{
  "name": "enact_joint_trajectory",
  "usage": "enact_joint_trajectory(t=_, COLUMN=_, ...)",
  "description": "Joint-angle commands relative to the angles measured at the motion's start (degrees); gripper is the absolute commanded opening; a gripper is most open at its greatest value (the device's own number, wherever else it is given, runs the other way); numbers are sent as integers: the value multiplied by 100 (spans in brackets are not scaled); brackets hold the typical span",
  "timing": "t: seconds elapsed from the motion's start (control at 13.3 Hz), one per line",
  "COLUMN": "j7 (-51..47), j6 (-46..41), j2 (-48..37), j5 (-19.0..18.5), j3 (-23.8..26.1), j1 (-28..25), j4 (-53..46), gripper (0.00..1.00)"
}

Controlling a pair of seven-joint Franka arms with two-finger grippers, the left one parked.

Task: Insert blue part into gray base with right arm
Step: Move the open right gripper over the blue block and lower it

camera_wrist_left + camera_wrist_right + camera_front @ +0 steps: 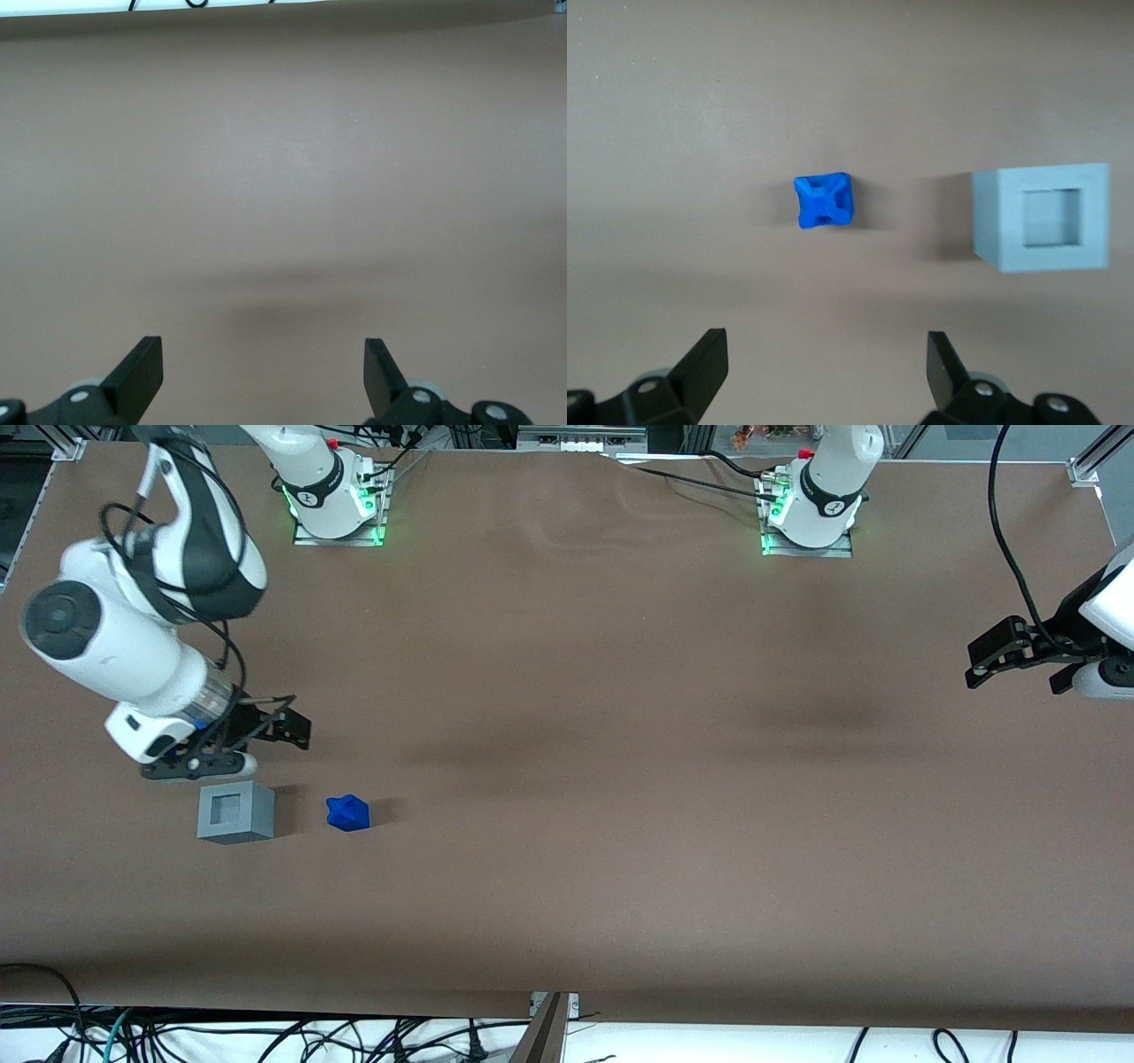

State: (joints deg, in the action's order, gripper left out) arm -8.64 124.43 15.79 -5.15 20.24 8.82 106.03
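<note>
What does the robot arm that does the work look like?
The right arm is white with dark joint covers, a shiny silver wrist band and thin black cables looping along it. Its gripper, above the table near the blue part, is black with two fingers.

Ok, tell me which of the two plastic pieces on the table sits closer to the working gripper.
The small bright-blue lumpy part is closer: the right arm's open black gripper hovers above it. The light-gray plastic cube base, socket face up, lies apart, farther off.
</note>
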Motion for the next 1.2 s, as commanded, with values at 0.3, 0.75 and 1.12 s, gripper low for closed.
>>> enact_joint_trajectory(t=0.3, j7=-552, j6=1662, j2=986, j5=-829, j3=24, j1=-329, j4=181, gripper=99)
enact_joint_trajectory(t=0.75, j7=-481, j6=2261, j2=1479, j5=-1426, j3=-108, j1=-311, j4=146, gripper=99)
enact_joint_trajectory(t=1.12, j7=-481, j6=2603, j2=1795, j5=-1542, j3=-187, j1=-320, j4=102, gripper=98)
